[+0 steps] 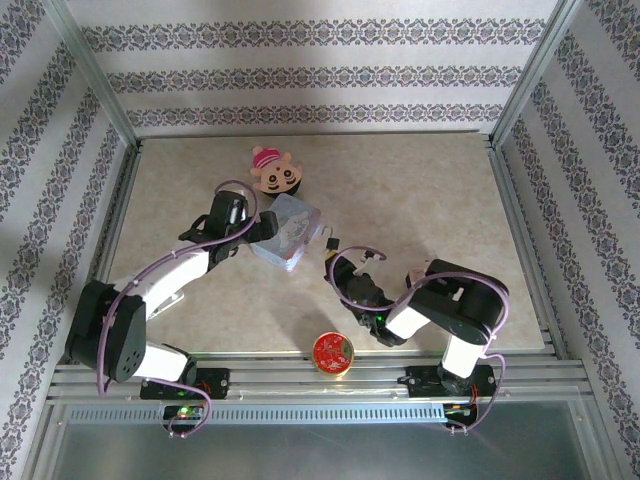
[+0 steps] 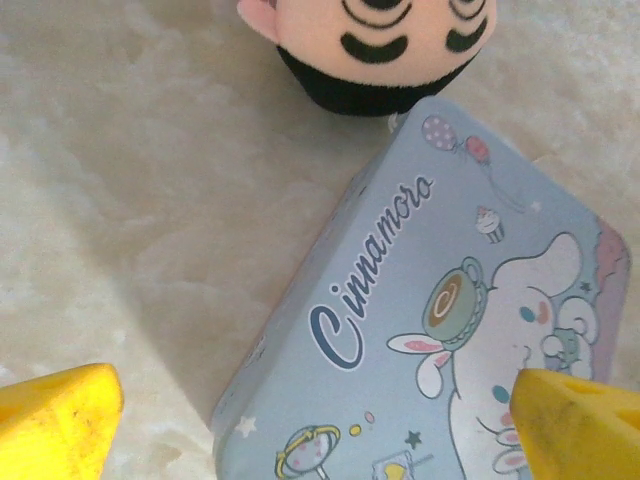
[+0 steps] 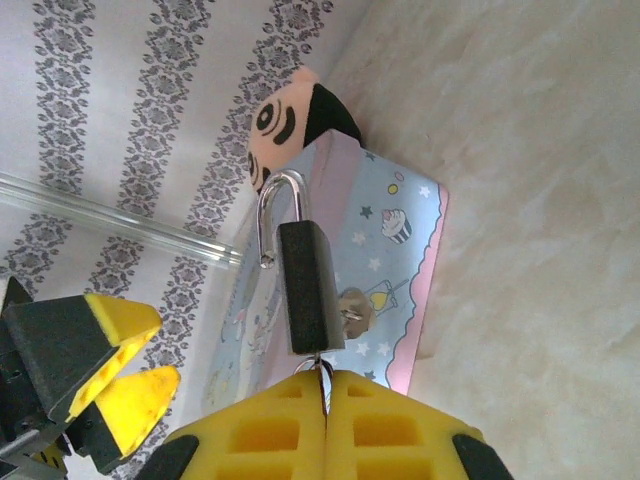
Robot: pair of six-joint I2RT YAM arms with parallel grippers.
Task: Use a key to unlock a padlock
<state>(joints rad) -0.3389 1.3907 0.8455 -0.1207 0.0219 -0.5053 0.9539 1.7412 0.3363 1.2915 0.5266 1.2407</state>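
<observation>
The key (image 3: 322,374) is clamped in the right pincer (image 3: 325,385), with the padlock (image 3: 308,285) on its tip, just beside the tin (image 3: 395,240).
Nearly all of the key is hidden between the closed yellow fingers; only a thin sliver shows at the padlock's underside. One shackle leg stands free of the body. From above, the padlock (image 1: 329,240) is tiny, and I cannot tell whether it touches the surface (image 1: 430,190). The left pincer (image 2: 320,430) is spread wide over the tin, fingers partly cut off by the frame. A plush head (image 2: 370,50), partly cropped, lies by the tin's far corner.
</observation>
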